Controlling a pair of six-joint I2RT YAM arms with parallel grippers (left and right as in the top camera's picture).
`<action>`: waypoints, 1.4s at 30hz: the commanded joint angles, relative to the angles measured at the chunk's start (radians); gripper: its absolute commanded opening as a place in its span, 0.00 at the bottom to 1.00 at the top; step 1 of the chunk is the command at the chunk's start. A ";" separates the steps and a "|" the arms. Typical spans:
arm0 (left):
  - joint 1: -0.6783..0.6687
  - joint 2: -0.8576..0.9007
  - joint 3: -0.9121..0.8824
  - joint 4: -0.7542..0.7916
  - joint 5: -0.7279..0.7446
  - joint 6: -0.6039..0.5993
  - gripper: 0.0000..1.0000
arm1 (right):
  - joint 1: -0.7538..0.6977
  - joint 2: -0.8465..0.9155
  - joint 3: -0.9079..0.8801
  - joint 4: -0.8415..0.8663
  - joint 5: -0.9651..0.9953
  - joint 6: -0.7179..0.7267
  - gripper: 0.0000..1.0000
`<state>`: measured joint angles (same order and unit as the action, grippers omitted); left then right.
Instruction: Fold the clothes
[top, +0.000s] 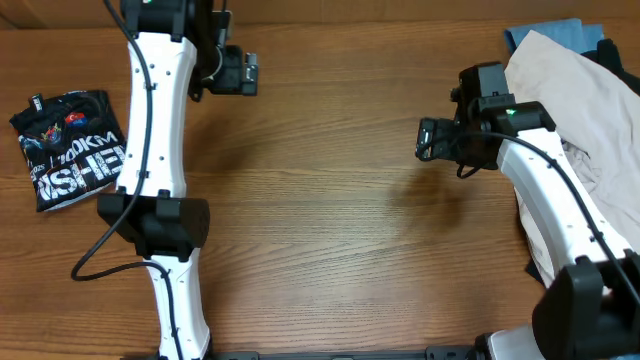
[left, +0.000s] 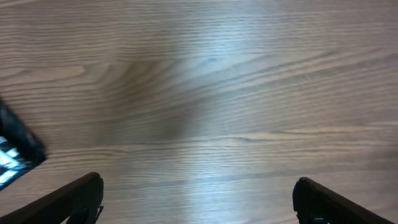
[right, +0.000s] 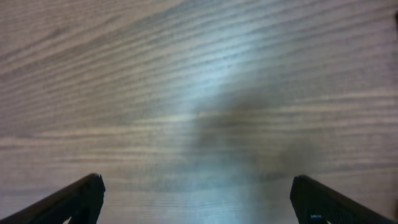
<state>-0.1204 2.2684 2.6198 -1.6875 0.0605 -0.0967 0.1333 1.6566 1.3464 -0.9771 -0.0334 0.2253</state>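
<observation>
This looks like a robotics lab workstation. A brown wood-grain table (top: 330, 260) has a white-and-black left arm (top: 160, 110) and a matching right arm (top: 565, 205) mounted at one edge. A loose black cable (top: 100, 255) trails beside the left arm.

Folded T-shirt (top: 68, 148) lying on the table (top: 330, 250) at its left edge, left arm (top: 160, 130) reaching just right of it, heap of clothes (top: 575, 90) sitting at the far right corner, right arm (top: 545, 185) stretching along the heap's left side
</observation>
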 joint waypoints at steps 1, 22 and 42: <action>-0.044 -0.056 -0.025 -0.003 0.045 -0.046 1.00 | 0.002 -0.134 0.020 -0.045 0.006 0.015 1.00; -0.359 -1.080 -1.136 0.361 -0.337 -0.204 1.00 | 0.003 -0.890 -0.494 0.068 0.023 0.116 1.00; -0.356 -1.561 -1.484 0.599 -0.381 -0.090 1.00 | 0.003 -0.808 -0.529 0.075 0.022 0.116 1.00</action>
<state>-0.4774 0.7006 1.1450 -1.0943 -0.3008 -0.2062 0.1333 0.8368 0.8223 -0.9085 -0.0208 0.3370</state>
